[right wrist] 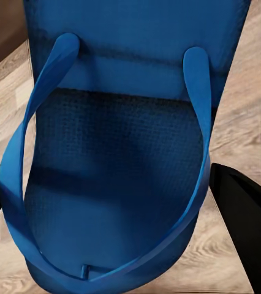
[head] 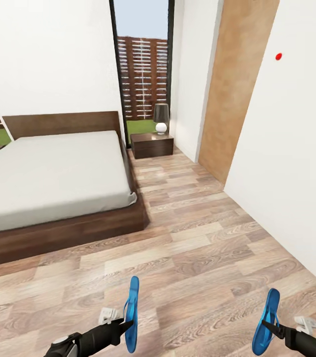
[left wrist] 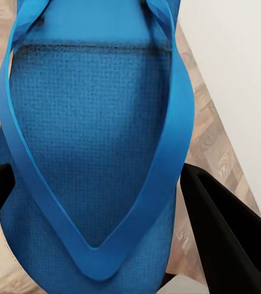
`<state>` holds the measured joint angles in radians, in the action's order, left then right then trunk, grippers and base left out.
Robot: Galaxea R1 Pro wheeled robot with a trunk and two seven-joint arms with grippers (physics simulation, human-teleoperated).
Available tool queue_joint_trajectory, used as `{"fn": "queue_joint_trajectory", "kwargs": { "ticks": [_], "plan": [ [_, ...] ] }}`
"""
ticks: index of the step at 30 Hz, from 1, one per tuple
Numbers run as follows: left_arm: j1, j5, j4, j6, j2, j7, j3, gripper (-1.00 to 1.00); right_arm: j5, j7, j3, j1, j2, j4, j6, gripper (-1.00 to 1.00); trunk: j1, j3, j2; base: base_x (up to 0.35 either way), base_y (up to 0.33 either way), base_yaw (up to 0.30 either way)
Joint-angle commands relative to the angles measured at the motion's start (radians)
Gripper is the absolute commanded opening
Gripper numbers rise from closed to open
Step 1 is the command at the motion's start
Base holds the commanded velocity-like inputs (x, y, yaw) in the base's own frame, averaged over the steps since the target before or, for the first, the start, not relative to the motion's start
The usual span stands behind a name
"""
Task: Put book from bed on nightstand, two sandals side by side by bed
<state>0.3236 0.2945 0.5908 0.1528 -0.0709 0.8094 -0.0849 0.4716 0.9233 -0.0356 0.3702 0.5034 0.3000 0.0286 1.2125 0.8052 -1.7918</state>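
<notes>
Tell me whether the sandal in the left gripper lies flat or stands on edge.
On edge. In the head view the left sandal hangs upright above the wood floor, sole turned sideways, pinched by the left gripper.

I am looking into a bedroom of a home: a large low bed (head: 54,183) with a dark-brown wooden frame, headboard and plain pale-grey mattress stands against a white wall (head: 44,54). Beside its head sits a low dark-brown wooden nightstand (head: 152,145) carrying a small lamp (head: 161,118) with a dark shade and white round base. A light wood-plank floor (head: 197,233), a tall dark-framed window (head: 143,69) onto grass and a slatted fence, and a brown wooden door (head: 237,84) complete it
</notes>
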Motion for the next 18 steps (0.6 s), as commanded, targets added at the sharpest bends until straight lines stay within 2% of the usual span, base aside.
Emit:
{"fn": "queue_joint_trajectory", "kwargs": {
  "ticks": [1, 9, 15, 17, 18],
  "plan": [
    [0.0, 0.011, 0.0, 0.01, -0.001, 0.001, -0.004, -1.0, 0.001, 0.005, -0.004, 0.001, 0.0, -0.001, 0.003, -1.0, 0.0, 0.001, 0.0, 0.0, 0.0, -0.284],
    [0.0, 0.011, -0.003, 0.009, -0.001, 0.001, -0.004, -1.0, 0.001, 0.004, -0.004, 0.001, 0.0, -0.001, 0.004, -1.0, 0.0, 0.001, 0.0, 0.0, 0.0, -0.271],
    [0.0, 0.012, -0.004, 0.009, -0.001, 0.0, -0.004, -1.0, 0.001, 0.0, -0.004, 0.001, -0.007, -0.009, -0.002, -1.0, 0.0, 0.001, 0.0, 0.0, 0.0, -0.037],
    [0.0, 0.012, -0.004, 0.008, -0.001, -0.006, -0.004, -1.0, 0.001, -0.01, -0.004, 0.001, -0.027, -0.046, -0.022, -1.0, 0.0, 0.001, 0.0, 0.0, 0.0, -0.004],
    [0.0, 0.012, -0.004, 0.008, -0.001, -0.014, -0.004, -1.0, 0.001, -0.027, -0.004, 0.001, -0.046, -0.076, -0.04, -1.0, 0.0, 0.001, 0.0, 0.0, 0.0, -0.002]
  ]
}}
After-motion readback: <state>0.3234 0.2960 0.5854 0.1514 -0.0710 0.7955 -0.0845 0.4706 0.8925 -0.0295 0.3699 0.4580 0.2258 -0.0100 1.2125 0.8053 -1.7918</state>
